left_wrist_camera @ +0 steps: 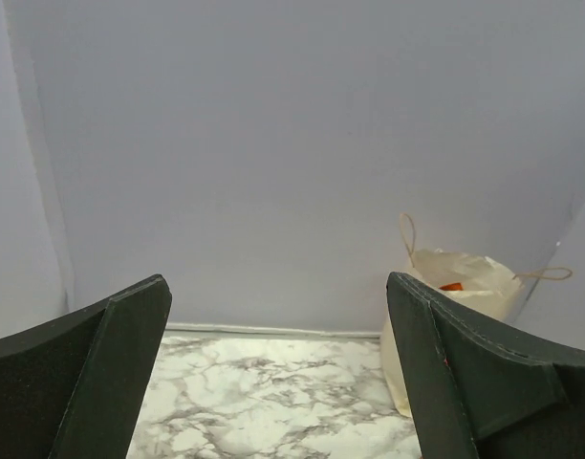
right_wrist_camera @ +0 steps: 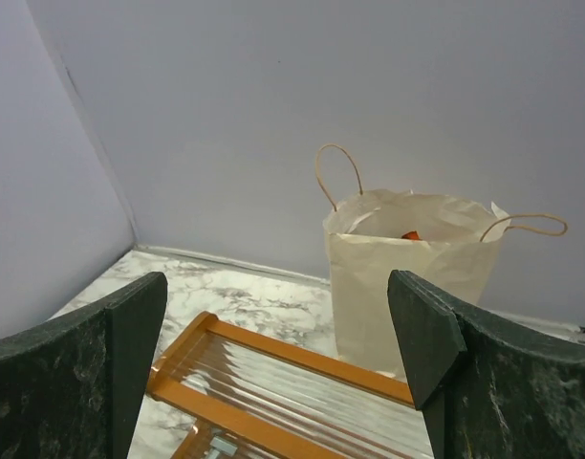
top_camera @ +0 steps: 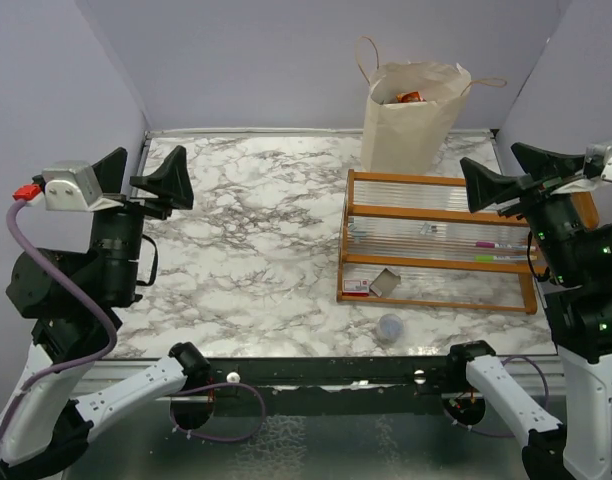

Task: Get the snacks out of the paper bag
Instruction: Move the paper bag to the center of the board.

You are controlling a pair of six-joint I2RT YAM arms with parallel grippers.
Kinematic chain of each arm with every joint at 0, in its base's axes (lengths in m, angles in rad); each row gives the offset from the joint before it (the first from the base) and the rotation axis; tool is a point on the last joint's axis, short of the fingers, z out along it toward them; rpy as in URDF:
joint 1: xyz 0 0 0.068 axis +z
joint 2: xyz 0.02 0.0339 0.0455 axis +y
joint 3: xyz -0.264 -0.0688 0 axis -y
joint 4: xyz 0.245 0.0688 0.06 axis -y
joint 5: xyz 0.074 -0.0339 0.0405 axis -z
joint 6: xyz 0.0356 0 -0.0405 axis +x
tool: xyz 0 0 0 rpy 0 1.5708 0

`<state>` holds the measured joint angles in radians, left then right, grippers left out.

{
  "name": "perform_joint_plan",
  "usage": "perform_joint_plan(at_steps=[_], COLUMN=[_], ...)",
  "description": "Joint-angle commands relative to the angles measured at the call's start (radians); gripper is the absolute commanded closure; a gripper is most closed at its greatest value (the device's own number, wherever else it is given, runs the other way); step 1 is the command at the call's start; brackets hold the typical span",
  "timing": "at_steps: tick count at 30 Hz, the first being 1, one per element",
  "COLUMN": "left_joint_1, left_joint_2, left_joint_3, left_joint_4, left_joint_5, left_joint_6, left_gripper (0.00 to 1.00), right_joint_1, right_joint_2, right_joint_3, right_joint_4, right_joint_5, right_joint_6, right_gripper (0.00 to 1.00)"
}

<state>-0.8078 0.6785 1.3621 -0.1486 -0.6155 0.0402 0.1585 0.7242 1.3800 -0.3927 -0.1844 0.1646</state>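
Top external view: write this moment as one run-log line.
left gripper open, clear of bag | right gripper open, clear of bag | paper bag upright, far side | snacks inside bag

Overhead looks down; both wrist cameras face the paper bag point(right_wrist_camera: 407, 268) point(left_wrist_camera: 479, 292).

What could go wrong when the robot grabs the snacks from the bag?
The paper bag stands tall and soft, so a push might tip it over. Its string handles could catch on the right gripper. The orange rack lies right in front of the bag, so the arm might bump it.
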Motion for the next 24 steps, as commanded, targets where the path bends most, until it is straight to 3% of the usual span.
perform_joint_plan(at_steps=[1,9,17,24], left_joint_1=[0.087,0.283,0.411,0.456], left_joint_2=[0.032,0.077,0.13,0.158], left_joint_3=[-0.041,-0.167,-0.275,-0.336], left_joint_4=[0.025,0.08,0.126,0.159], left_joint_5=[0.021,0.06,0.111,0.152], left_joint_6=[-0.034,-0.086,-0.142,-0.177], left_gripper=[0.01,0.01,0.01,0.01], right_joint_1=[0.014,0.038,0.06,0.071], right_joint_2=[0.061,0.212,0.391,0.512], right_joint_3=[-0.004,0.006,0.026,0.045], right_joint_4=[-0.01,-0.005,-0.003,0.044], right_joint_5=[0.089,0.272,0.475,0.434], right_joint_6=[0.043,0.107,0.208,0.177], right_gripper=[0.01,0.01,0.01,0.01])
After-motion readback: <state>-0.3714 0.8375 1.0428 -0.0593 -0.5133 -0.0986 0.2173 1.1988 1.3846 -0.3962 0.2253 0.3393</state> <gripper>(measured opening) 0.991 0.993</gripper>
